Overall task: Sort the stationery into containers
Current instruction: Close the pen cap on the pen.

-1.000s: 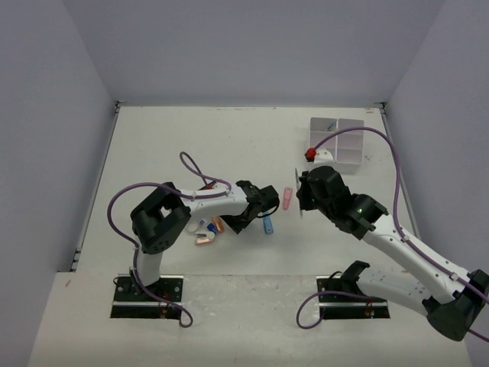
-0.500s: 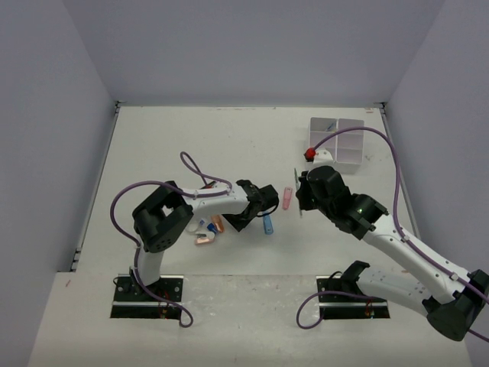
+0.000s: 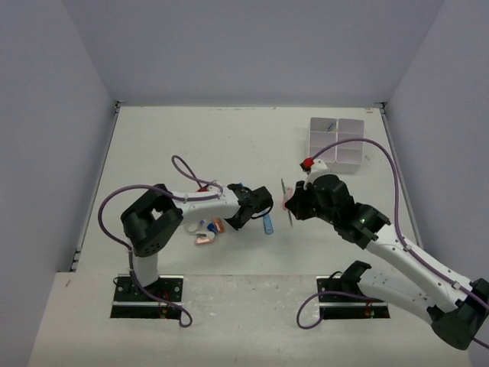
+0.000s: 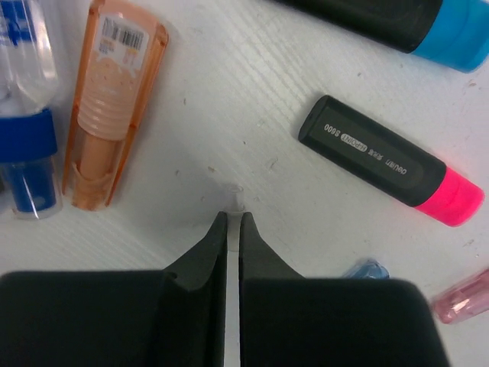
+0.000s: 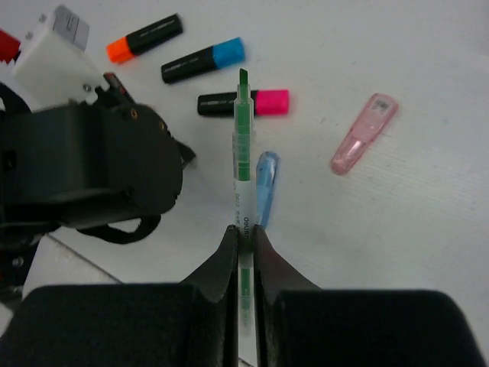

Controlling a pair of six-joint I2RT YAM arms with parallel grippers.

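Observation:
My right gripper (image 5: 244, 233) is shut on a thin green and white pen (image 5: 243, 153) and holds it above the table; it also shows in the top view (image 3: 293, 205). Under the pen lie a pink-capped highlighter (image 5: 267, 102), a blue-capped highlighter (image 5: 202, 61), an orange-capped highlighter (image 5: 145, 38), a blue piece (image 5: 264, 187) and a pink piece (image 5: 363, 134). My left gripper (image 4: 234, 218) is low over the table with its jaws closed on a thin pale item whose end shows at the tips. The white organiser box (image 3: 336, 141) stands far right.
A copper-coloured piece (image 4: 107, 107) and a clear blue piece (image 4: 27, 99) lie left of my left gripper, with the pink-capped highlighter (image 4: 390, 160) to its right. The two grippers (image 3: 260, 202) are close together mid-table. One box compartment holds something blue (image 3: 328, 125).

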